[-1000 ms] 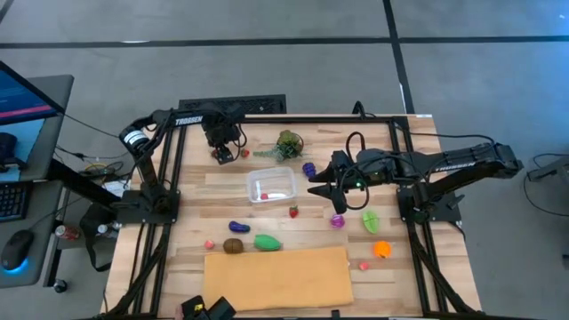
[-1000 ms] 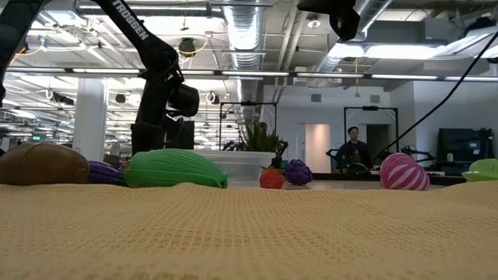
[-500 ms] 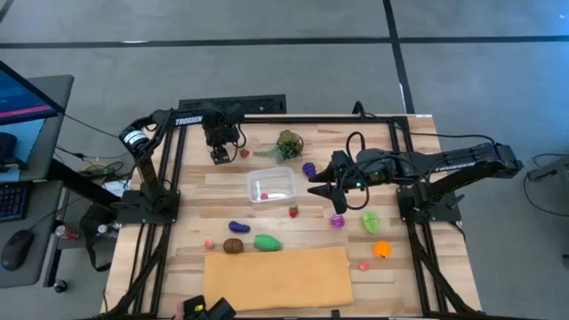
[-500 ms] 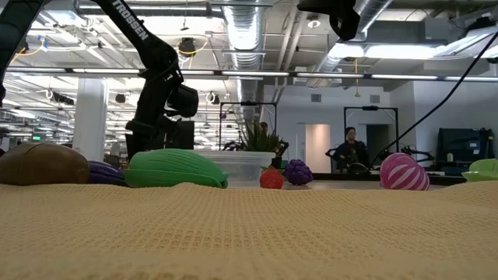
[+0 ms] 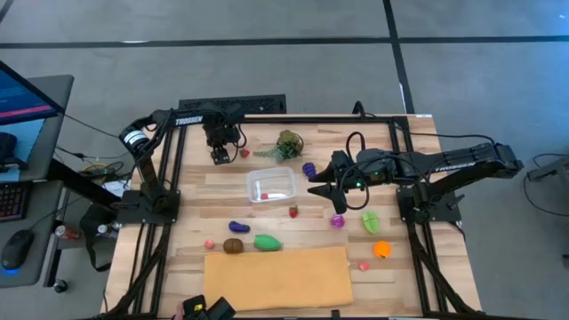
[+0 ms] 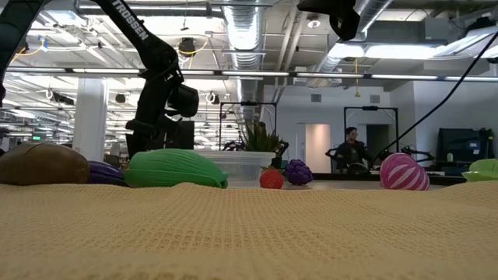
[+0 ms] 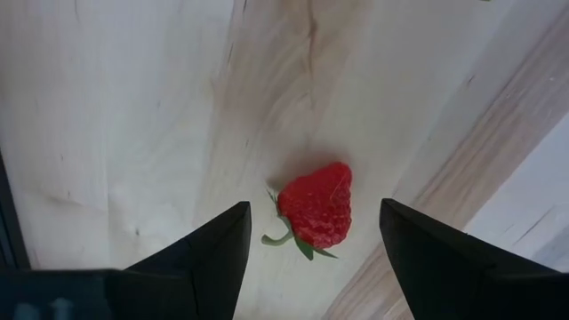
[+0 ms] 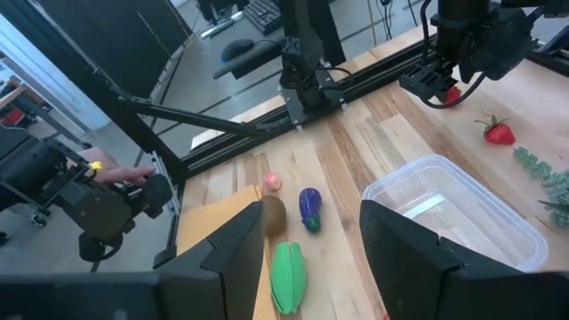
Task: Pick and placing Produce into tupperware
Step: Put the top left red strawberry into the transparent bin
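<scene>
My left gripper [image 7: 313, 212] is open at the table's far left [image 5: 219, 154], pointing down, with a finger on each side of a red strawberry [image 7: 317, 206] that lies on the wood; neither finger touches it. A second strawberry [image 5: 244, 153] lies just to its right. My right gripper [image 5: 316, 189] hangs open above the table, right of the clear tupperware [image 5: 271, 185], which holds a red piece [image 5: 264, 195]. More produce is scattered about: a strawberry [image 5: 293, 212], purple grapes [image 5: 308, 169], a pink striped piece [image 5: 338, 220] and green pieces [image 5: 370, 221] [image 5: 267, 241].
A bushy leafy bunch [image 5: 286, 145] lies beyond the tub. A tan sheet [image 5: 277, 277] covers the near edge, and beside it lie a purple piece [image 5: 238, 228], a brown piece [image 5: 233, 245] and an orange piece [image 5: 381, 250]. Black frame rails run along both sides. A person [image 6: 352, 148] stands far behind.
</scene>
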Available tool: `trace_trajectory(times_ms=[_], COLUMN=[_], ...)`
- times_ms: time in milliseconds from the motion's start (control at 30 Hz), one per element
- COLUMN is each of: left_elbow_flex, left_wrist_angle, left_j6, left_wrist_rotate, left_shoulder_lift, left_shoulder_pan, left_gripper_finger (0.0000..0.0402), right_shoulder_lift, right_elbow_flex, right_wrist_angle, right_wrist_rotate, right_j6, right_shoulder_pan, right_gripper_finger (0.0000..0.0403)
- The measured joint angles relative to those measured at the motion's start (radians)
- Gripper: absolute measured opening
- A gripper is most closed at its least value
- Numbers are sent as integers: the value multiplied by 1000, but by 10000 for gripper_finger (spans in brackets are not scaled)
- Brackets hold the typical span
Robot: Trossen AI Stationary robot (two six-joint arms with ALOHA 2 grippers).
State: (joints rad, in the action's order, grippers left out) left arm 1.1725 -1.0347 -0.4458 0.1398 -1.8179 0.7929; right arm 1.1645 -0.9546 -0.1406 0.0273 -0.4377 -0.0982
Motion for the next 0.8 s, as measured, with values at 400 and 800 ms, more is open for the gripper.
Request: trace_trajectory(times_ms=[400, 800], left_elbow_flex=[-25, -133], left_wrist_angle=[13, 79], left_j6=[1, 49], left_wrist_rotate=[0, -14], left_shoulder_lift=[0, 2], left_shoulder_pan=[1, 5], left_gripper_finger=[231, 230], right_shoulder_lift=[0, 0], right_elbow_flex=[0, 0], right_wrist_angle=[0, 4], right_wrist_rotate=[0, 0], right_j6=[0, 1], right_shoulder_pan=[0, 8], right_gripper_finger=[178, 178])
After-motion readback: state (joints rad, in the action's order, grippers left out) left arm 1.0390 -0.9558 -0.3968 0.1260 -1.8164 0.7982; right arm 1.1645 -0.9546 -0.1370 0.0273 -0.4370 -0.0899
